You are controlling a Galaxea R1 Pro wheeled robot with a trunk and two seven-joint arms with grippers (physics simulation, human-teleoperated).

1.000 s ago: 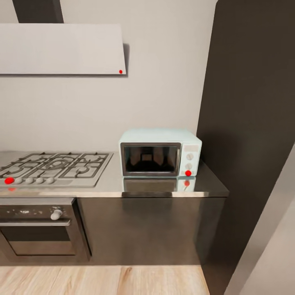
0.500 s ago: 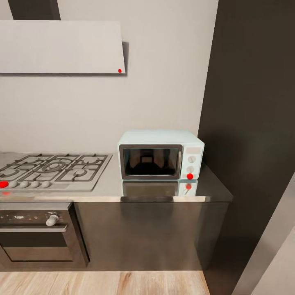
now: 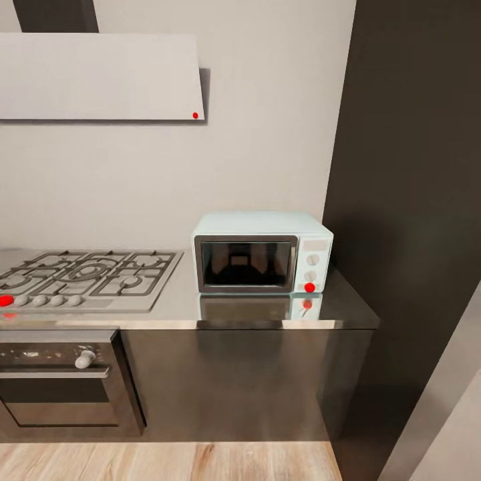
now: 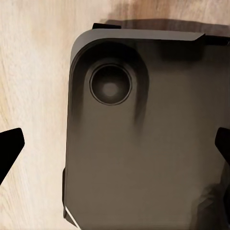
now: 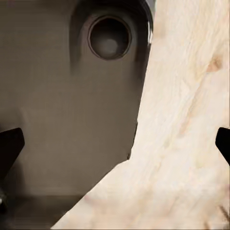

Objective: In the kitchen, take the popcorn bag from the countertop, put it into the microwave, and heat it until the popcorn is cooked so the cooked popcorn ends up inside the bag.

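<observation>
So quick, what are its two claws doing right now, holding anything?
Left claw: open, fingertips wide apart, holding nothing.
Right claw: open, fingertips wide apart, holding nothing.

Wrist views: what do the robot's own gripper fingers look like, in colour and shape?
In both wrist views the fingers are plain black and taper to blunt points, entering from opposite edges. Left gripper: fingertips matte, without markings or cables. Right gripper: fingertips look the same.
</observation>
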